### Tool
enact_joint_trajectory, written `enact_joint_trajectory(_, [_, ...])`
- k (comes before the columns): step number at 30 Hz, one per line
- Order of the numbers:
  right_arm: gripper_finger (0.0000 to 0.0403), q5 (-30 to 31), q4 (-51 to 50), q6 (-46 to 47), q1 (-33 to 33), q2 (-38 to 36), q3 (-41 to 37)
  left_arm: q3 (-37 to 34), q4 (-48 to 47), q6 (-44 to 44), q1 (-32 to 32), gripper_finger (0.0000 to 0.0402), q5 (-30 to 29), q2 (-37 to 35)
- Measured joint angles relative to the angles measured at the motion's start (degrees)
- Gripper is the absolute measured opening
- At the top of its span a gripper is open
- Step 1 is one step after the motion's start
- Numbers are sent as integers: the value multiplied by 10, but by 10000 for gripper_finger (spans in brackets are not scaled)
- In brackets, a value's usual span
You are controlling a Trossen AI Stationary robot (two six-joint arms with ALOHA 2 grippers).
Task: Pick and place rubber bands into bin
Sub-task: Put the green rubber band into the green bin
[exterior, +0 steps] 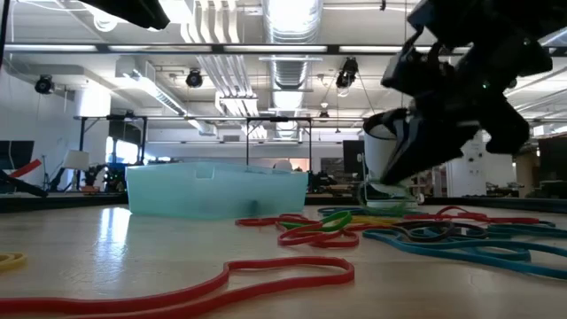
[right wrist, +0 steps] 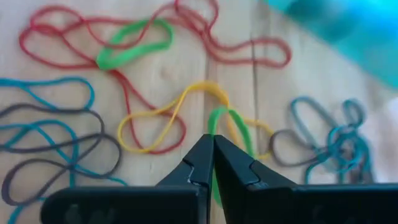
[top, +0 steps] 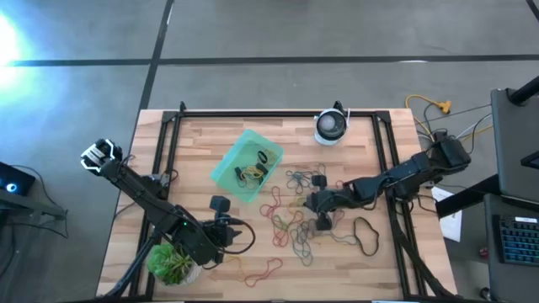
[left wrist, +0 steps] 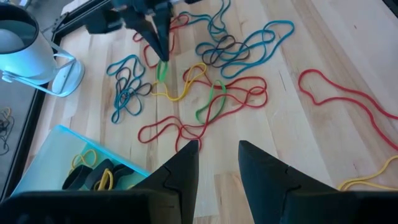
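The left gripper (left wrist: 217,155) hung over the table (left wrist: 348,56), its fingers (left wrist: 186,165) parted with nothing between them. Beyond lay tangled rubber bands (left wrist: 211,81), where the right gripper (left wrist: 160,53) pinched a green band (left wrist: 163,70). The bin (left wrist: 53,152) held several bands near a white device (left wrist: 31,53).

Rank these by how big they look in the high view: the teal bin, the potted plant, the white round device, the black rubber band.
1. teal bin
2. potted plant
3. white round device and black rubber band: too alike in spread to rank.

Bare wood between bin (top: 246,165) and rubber bands (top: 296,210) — white device (top: 331,126) behind.
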Motion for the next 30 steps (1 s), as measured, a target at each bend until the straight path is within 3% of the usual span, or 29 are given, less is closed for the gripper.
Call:
enact_joint_trajectory(8, [8,69,26,-81,-13,-57,23,0,0,0,0,98,-2,0])
enact_joint_trajectory(14, [8,65,111,-149,-74,-57,58,-1,0,0,0,98,-2,0])
enact_joint_trajectory(23, [8,-88,181,-160,-198,5,129,-4,-1,1,0,98,-2,0])
enact_joint_trajectory(30, [9,-169,182,-123,-257,136,226,-8,-1,1,0,98,-2,0])
